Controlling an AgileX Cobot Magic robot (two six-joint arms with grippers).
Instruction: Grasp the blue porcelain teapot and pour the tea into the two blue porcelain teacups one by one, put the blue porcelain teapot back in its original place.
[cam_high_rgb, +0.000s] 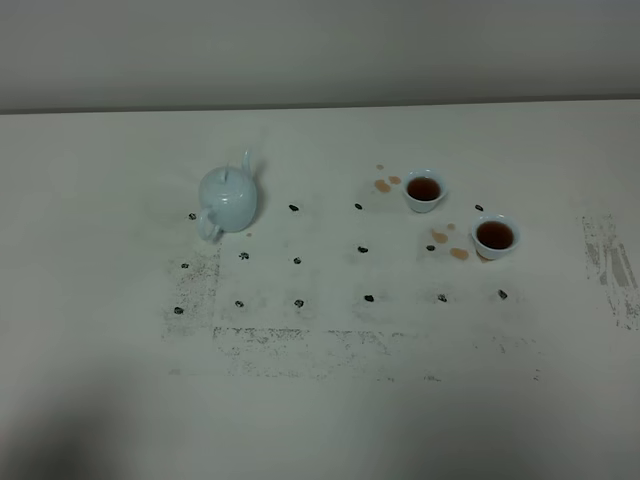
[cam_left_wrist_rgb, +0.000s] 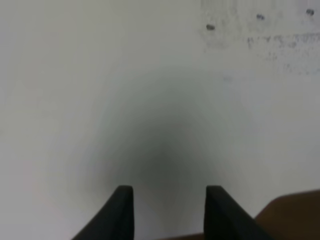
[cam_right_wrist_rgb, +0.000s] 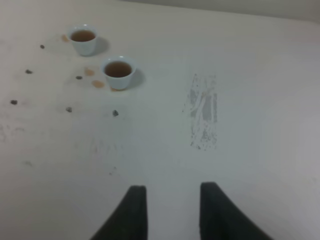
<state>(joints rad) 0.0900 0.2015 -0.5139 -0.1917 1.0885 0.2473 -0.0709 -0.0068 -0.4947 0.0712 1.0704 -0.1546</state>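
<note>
Both grippers empty and clear of the tea set; pouring looks done.
Left gripper (cam_left_wrist_rgb: 169, 210) and right gripper (cam_right_wrist_rgb: 170, 210) hover jaws apart over bare table (cam_high_rgb: 100, 400), holding nothing. Teapot (cam_high_rgb: 230, 197) stands upright on the left, well apart from the two teacups (cam_high_rgb: 424, 189) (cam_high_rgb: 495, 236), both holding dark tea, spilled drops (cam_high_rgb: 383, 185) beside them.
</note>
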